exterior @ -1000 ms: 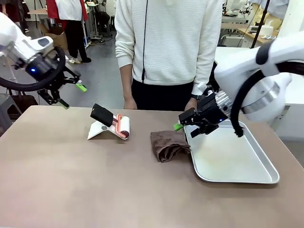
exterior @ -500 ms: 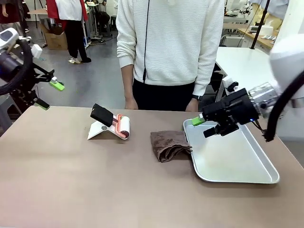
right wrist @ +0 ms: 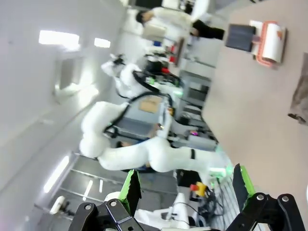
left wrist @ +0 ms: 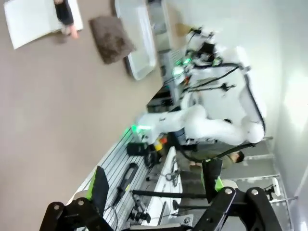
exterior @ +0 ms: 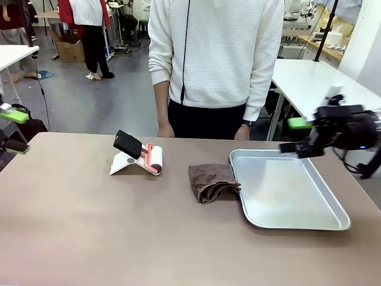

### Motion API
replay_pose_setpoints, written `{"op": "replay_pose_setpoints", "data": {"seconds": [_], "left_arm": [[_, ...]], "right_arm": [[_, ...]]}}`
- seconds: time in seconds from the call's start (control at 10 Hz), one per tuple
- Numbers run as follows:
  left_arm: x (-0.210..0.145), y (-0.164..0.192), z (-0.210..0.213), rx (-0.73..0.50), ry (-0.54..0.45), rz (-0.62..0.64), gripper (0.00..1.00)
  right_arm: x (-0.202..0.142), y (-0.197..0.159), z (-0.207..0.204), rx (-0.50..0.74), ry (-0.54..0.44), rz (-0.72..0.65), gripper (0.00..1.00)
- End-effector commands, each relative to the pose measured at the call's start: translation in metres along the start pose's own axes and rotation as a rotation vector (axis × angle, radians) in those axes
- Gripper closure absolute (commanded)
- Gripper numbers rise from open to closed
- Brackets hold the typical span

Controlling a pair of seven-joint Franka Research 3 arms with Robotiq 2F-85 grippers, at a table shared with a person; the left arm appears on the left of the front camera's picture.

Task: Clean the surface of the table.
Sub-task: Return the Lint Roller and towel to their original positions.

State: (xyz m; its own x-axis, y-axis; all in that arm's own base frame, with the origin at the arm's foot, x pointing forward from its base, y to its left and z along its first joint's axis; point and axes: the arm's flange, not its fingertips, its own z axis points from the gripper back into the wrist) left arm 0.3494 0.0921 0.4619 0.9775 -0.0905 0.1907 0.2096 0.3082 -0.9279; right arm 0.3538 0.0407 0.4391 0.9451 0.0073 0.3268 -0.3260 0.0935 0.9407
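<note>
The brownish-taupe table (exterior: 89, 226) carries a crumpled brown cloth (exterior: 213, 180) near its middle and a lint roller (exterior: 149, 159) with a black handle propped on a white stand. My left gripper (exterior: 13, 131) hangs open at the far left edge of the table, green pads apart. Over the far right side, behind the tray, my right gripper (exterior: 293, 136) is open and holds nothing. In the left wrist view the open left gripper (left wrist: 156, 185) looks along the table (left wrist: 48, 96) toward the cloth (left wrist: 111, 38). The right wrist view shows the open right gripper (right wrist: 185, 185), the table (right wrist: 255, 96) and the roller (right wrist: 269, 41).
A shiny silver tray (exterior: 324, 223) lies on the right half of the table, its left rim touching the cloth. A person in a white sweater (exterior: 214, 53) stands at the far edge with both arms hanging down. A white table (exterior: 309, 77) stands behind on the right.
Both arms have pulled outward. The left gripper moved left to the picture's edge. The right gripper moved right, from the tray's left corner beside the cloth to beyond its far rim. Both stayed open.
</note>
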Motion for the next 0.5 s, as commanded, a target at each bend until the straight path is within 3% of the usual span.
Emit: {"op": "replay_pose_setpoints", "data": {"seconds": [0.0,0.2,0.4], "left_arm": [[-0.005,0.018,0.014,-0.171,-0.126,-0.086,0.00],[-0.004,0.034,0.026,-0.226,-0.193,-0.073,0.00],[0.009,0.037,0.022,-0.203,-0.183,-0.070,0.00]], "right_arm": [[-0.072,-0.012,0.035,0.058,-0.120,0.012,0.00],[-0.077,-0.023,0.072,0.088,-0.218,-0.005,0.00],[-0.078,-0.035,0.094,0.113,-0.289,-0.021,0.00]]}}
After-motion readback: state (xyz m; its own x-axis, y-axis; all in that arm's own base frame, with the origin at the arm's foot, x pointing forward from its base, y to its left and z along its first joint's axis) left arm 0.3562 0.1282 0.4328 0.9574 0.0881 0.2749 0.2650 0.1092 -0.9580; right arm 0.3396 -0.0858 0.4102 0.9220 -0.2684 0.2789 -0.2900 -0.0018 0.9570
